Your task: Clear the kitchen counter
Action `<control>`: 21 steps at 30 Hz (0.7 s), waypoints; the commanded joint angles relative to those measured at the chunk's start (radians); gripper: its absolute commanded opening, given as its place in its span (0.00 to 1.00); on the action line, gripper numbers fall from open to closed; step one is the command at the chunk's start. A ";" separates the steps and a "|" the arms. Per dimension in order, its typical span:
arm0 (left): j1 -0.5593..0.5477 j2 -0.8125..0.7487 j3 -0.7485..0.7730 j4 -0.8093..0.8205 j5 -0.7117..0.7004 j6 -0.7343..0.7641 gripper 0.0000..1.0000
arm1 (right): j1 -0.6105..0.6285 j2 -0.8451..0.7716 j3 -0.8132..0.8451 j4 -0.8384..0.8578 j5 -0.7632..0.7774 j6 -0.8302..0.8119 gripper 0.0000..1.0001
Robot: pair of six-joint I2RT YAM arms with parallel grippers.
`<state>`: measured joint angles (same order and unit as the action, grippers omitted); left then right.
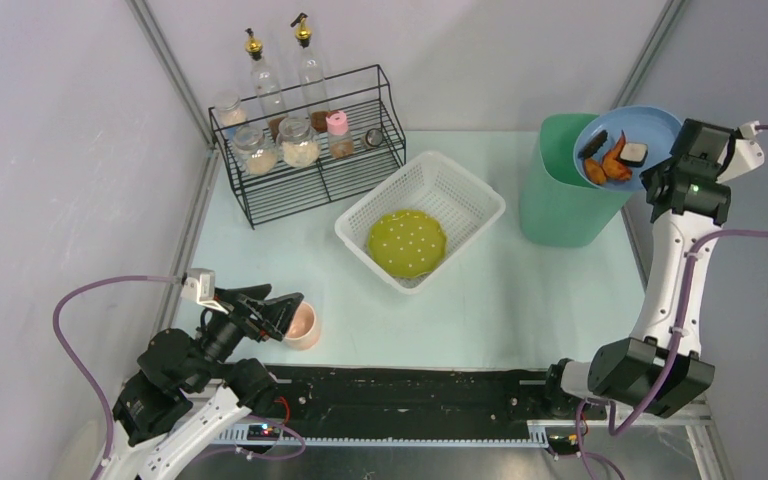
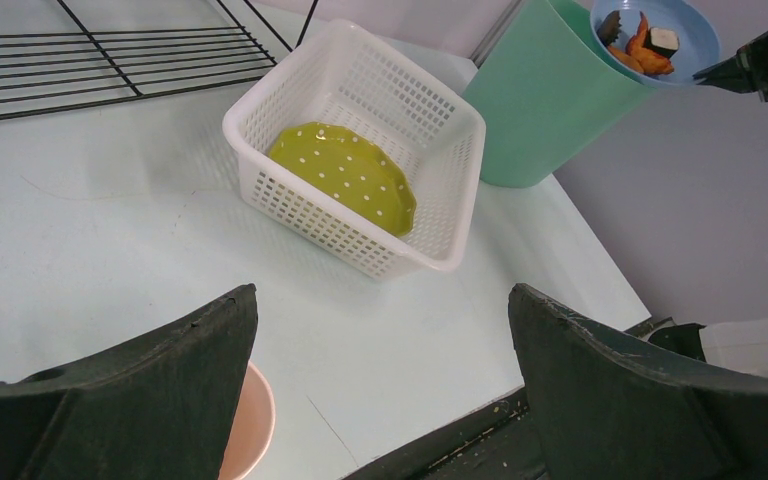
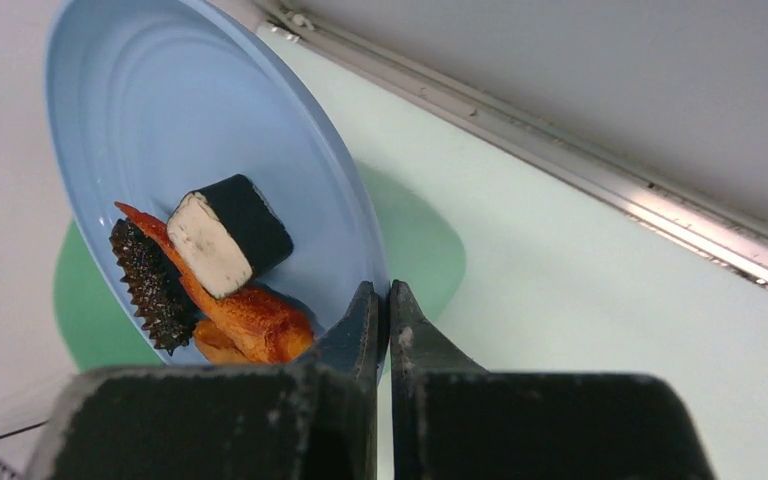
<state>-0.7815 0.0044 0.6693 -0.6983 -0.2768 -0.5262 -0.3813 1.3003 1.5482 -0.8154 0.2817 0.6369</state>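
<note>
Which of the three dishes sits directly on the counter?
The peach cup, near left. The green plate lies in the basket; the blue plate is clamped in the right gripper over the bin.

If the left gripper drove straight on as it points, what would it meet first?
Probably bare kitchen counter, short of the white basket; depth is unclear. The pink cup sits off that line.

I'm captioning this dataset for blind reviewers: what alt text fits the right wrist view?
The right gripper, shut, pinches the rim of a tilted blue plate holding a sushi roll and other food pieces, above a green bin on the kitchen counter.
</note>
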 commanded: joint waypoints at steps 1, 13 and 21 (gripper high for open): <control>-0.003 -0.167 -0.001 0.019 0.006 -0.009 0.98 | 0.025 0.020 0.054 0.119 0.121 -0.034 0.00; -0.002 -0.174 -0.001 0.020 0.007 -0.009 0.98 | 0.172 0.079 0.098 0.215 0.345 -0.234 0.00; -0.002 -0.173 -0.001 0.020 0.011 -0.010 0.98 | 0.316 0.108 0.084 0.397 0.521 -0.496 0.00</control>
<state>-0.7815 0.0044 0.6693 -0.6983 -0.2768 -0.5266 -0.1249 1.4029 1.5856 -0.6441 0.6609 0.3073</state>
